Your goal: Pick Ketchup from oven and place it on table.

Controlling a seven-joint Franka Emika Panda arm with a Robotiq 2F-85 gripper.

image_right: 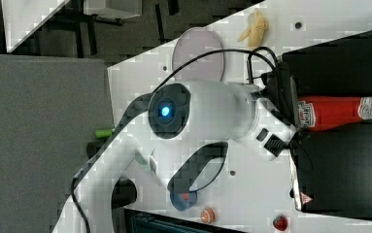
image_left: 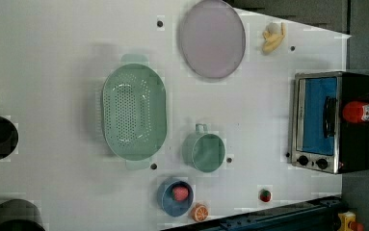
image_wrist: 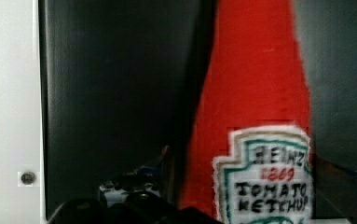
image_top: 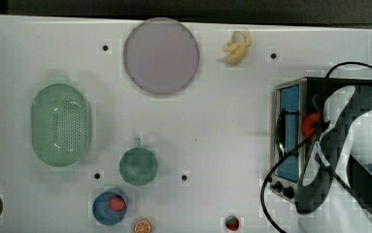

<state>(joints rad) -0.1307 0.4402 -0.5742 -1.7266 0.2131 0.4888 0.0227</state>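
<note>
White worktop point(image_left: 52, 43), broad and mostly bare, leaving plenty of landing room. Black-topped oven point(image_left: 355, 154) parked at the left view's right edge, serving as a shelf. Ketchup point(image_right: 341, 112) lying flat on that top, so reachable from above. Claw point(image_wrist: 241, 186) spread wide, straddling the bottle, not yet clamped.

ketchup point(image_wrist: 255, 93) – cap cut off | oven point(image_top: 290, 97) – arm-covered
</note>
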